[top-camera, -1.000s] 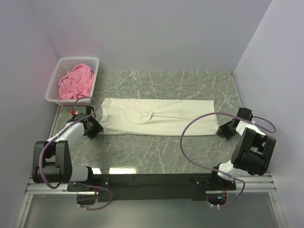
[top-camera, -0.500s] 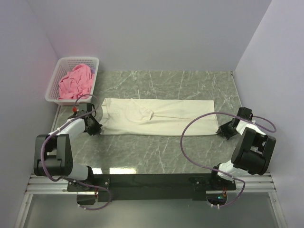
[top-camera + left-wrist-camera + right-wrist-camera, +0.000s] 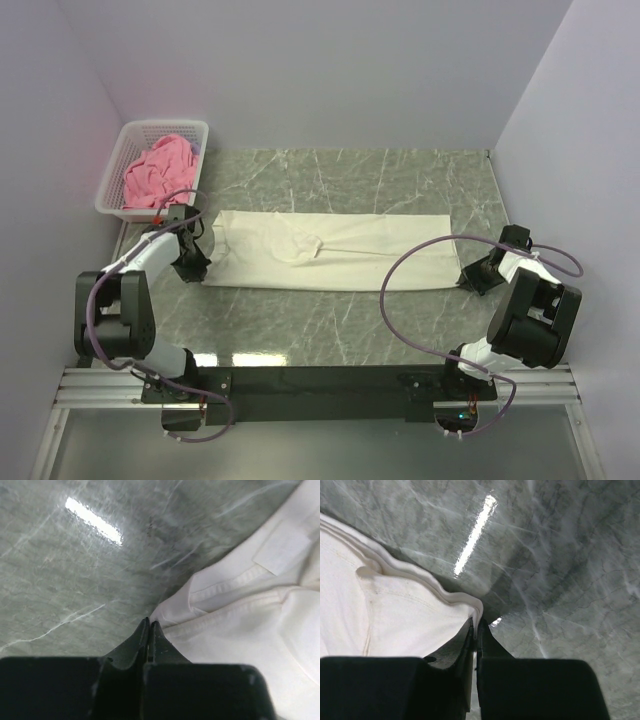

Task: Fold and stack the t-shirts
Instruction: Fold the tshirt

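The cream-white t-shirt (image 3: 330, 250) lies as a long folded strip across the marble table. My left gripper (image 3: 197, 266) sits at its near-left corner. In the left wrist view the left gripper (image 3: 150, 623) is shut, its tips pinching the corner of the cream t-shirt (image 3: 250, 630). My right gripper (image 3: 468, 274) is at the strip's near-right corner. The right wrist view shows the right gripper (image 3: 477, 624) shut on the layered edge of the cream t-shirt (image 3: 395, 615). The pink t-shirt (image 3: 158, 172) lies crumpled in the basket.
A white lattice basket (image 3: 165, 125) stands at the back left, against the left wall. Walls close the table in at the back and on both sides. A purple cable (image 3: 400, 265) from the right arm loops over the right end of the shirt.
My left gripper has moved in to the shirt's near-left corner and closed on it. The shirt's near edge and its middle wrinkle have shifted slightly. The right arm has held still.
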### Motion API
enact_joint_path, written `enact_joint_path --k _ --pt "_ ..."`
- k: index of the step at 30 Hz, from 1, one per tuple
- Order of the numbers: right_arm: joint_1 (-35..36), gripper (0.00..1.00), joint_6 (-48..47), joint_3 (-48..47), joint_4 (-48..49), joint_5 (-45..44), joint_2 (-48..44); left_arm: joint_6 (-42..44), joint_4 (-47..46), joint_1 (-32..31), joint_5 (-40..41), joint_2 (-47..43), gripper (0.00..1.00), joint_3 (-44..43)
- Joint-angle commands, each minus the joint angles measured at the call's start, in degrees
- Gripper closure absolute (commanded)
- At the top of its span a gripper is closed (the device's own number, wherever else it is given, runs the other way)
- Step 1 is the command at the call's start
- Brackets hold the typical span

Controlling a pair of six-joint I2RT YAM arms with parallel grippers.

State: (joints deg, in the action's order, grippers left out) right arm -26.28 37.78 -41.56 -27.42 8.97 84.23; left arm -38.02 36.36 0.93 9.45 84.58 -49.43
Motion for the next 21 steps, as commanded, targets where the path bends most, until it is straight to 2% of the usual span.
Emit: enact_joint_path --k 1,4,7,8,10,13,14,16,17,18,21 --pt "-0.79 0.98 -1.48 -1.42 -0.35 -6.07 0.41 2.07 3.63 0.56 4.70 2.78 0.99 -1.81" --pt "-0.70 0.95 -1.75 -1.24 -0.97 -6.60 0.50 1.72 3.72 0.48 3.56 4.28 0.99 -1.55" --pt "-0.44 0.83 -1.74 -1.07 -0.71 -5.98 -0.20 1.37 3.63 0.56 3.29 3.85 0.94 -1.63" --pt "-0.17 0.74 -1.74 -1.24 -0.71 -5.98 -0.55 1.02 3.72 0.48 3.47 3.15 0.89 -1.63" --pt "1.05 0.63 -1.57 -1.94 -1.14 -6.86 -1.69 0.76 3.81 0.48 3.38 2.09 0.83 -1.72" --pt "2.37 0.54 -0.96 -3.79 -2.20 -8.53 -3.89 0.05 4.33 0.48 3.38 -0.02 0.64 -2.42" --pt "2.64 0.52 -0.52 -4.83 -2.72 -8.88 -4.59 -0.21 4.68 0.48 3.29 -1.24 0.49 -3.04" --pt "4.21 0.47 -0.34 -6.33 -3.16 -10.45 -7.14 -0.30 4.95 0.48 3.38 -3.09 0.31 -4.18" --pt "5.01 0.46 -0.86 -7.91 -3.43 -10.81 -7.93 -0.39 5.12 0.48 3.38 -3.62 0.16 -4.53" --pt "6.14 0.45 -1.21 -8.79 -3.69 -11.17 -8.98 -0.48 5.73 0.56 3.38 -4.15 0.11 -4.97" --pt "11.68 0.45 -3.93 -12.05 -3.52 -10.47 -10.22 -1.00 6.96 0.30 2.68 -6.17 0.07 -6.55"
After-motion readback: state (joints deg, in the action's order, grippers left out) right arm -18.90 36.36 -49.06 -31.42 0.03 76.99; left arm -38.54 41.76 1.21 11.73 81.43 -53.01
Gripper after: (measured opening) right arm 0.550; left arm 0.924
